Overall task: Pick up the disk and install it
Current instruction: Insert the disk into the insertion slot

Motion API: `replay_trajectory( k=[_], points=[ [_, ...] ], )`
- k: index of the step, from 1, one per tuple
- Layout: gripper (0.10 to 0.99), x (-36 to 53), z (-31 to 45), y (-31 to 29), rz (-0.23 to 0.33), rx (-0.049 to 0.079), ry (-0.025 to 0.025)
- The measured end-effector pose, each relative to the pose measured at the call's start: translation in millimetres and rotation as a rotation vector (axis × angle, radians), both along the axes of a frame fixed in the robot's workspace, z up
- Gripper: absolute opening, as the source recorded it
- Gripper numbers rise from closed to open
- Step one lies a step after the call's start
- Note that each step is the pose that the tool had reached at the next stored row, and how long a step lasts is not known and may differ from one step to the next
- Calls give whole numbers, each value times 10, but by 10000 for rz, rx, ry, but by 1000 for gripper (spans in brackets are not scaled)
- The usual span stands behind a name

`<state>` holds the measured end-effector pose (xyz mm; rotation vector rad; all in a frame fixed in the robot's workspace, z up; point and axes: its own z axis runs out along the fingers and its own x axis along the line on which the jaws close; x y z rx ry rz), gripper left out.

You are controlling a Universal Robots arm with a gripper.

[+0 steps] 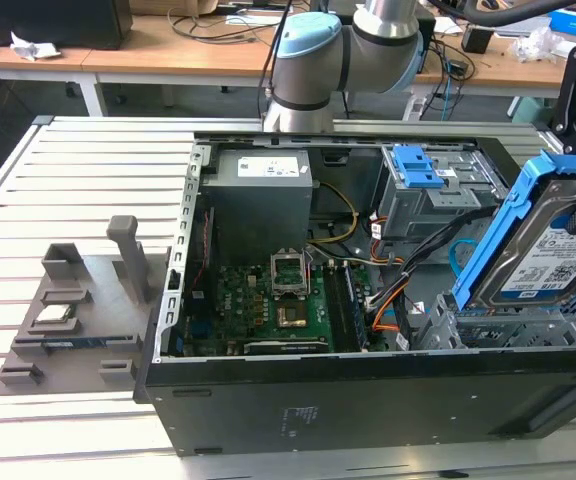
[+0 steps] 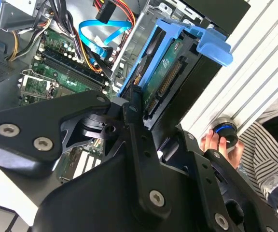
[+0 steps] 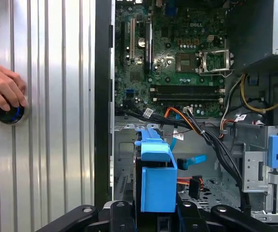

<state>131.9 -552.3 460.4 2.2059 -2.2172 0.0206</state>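
**Gripper [image 3: 157, 216] clamping the disk [image 1: 553, 250] over the open case [image 1: 368, 405].**
You are looking at the disk leaning tilted, label showing, at 3 o'clock in the exterior view. Its lower end is meeting the grey cage [image 1: 513, 325] in the case's corner. In the first wrist view its blue carrier [image 3: 156, 176] is sitting gripped between the black fingers [image 3: 119, 211]. A hand [image 3: 1, 87] is resting on a black knob [image 3: 6, 112] on the slatted table [image 1: 78, 190] beside the case.
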Motion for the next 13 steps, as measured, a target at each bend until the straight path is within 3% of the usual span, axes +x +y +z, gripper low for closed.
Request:
replay_trajectory(
  k=[4, 13],
  points=[
    [361, 1, -54, 2, 0, 0, 0],
    [361, 60, -152, 69, 0, 0, 5]
  ],
)
